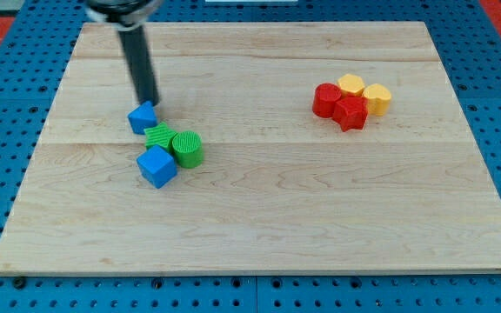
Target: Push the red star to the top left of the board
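Two red blocks sit at the board's upper right: one (326, 99) to the left and one (351, 113) lower right of it; which is the star is hard to make out, the lower one looks star-like. Two yellow blocks (350, 84) (377, 98) touch them above and on the right. My tip (150, 102) is at the view's left, just above a small blue block (143, 117), far from the red blocks.
Below the small blue block lie a green block (158, 136), a green cylinder (186, 149) and a blue cube (156, 166), all bunched together. The wooden board (259, 217) lies on a blue pegboard surface.
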Robot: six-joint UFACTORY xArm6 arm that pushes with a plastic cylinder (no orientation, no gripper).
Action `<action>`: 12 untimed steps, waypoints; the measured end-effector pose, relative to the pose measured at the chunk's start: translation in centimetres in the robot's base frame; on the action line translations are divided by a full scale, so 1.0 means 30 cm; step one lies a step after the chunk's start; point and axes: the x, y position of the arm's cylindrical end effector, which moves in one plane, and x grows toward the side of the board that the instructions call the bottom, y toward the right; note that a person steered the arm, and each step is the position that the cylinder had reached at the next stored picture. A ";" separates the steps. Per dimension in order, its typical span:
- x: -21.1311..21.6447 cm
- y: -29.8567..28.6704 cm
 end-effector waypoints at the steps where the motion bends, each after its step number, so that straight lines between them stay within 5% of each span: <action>1: 0.128 0.011; 6: 0.062 0.005; 8: -0.111 0.071; 10: -0.291 0.579; 12: -0.177 1.321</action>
